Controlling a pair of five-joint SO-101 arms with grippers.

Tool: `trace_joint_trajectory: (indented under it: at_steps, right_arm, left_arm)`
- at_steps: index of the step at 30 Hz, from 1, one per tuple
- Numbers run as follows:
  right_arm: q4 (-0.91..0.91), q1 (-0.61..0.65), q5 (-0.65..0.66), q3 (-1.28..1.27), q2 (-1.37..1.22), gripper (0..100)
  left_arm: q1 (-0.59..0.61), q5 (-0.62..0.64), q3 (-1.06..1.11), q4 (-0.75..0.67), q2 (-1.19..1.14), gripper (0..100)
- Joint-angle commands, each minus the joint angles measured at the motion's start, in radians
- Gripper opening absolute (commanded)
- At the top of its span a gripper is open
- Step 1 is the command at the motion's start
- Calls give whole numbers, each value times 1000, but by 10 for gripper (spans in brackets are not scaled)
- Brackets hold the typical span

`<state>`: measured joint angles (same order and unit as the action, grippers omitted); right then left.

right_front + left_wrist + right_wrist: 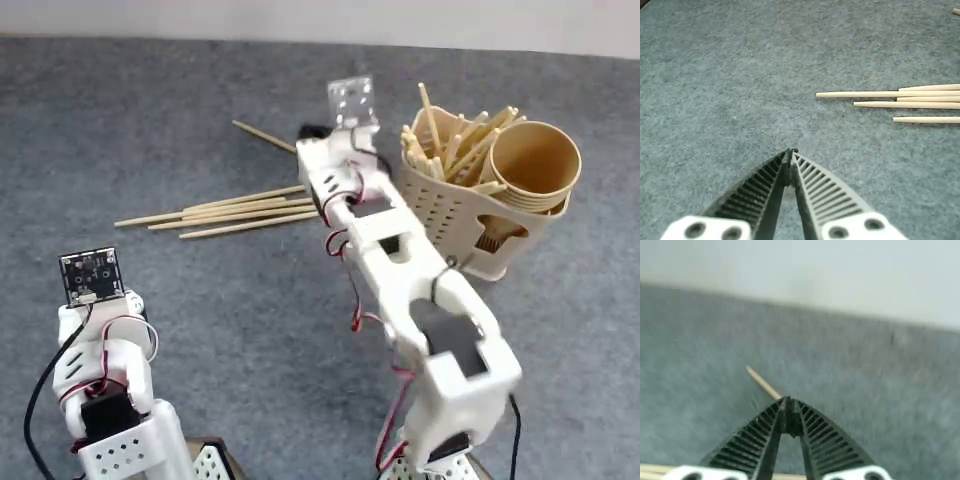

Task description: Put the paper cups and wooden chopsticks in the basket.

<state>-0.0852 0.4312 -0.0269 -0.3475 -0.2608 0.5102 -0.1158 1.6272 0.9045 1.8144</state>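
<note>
Left hand (790, 152) clenched empty; right hand (789, 401) clenched empty over one chopstick (762, 383), long axis slanting away from the basket (450, 215)

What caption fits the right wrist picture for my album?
The right gripper, shut, holding nothing, with one wooden chopstick beyond it on the grey table.

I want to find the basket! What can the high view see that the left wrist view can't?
The high view has the basket holding paper cups, plus a single chopstick farther off. The left wrist view has the left pincer, shut, up close. Both have the loose chopsticks on the grey mat.
</note>
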Motion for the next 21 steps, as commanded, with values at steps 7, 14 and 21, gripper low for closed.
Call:
trace_joint_trajectory:
  at_steps: [7, 14, 21]
  right_arm:
    - [-10, -28, -15, 453, -351, 9]
    - [133, -36, -15, 550, -398, 9]
    - [134, -88, -15, 605, -529, 9]
  left_arm:
    - [-12, -6, -8, -14, 2, 11]
    - [-7, -6, -8, -14, 2, 11]
    - [15, -6, -8, -14, 2, 11]
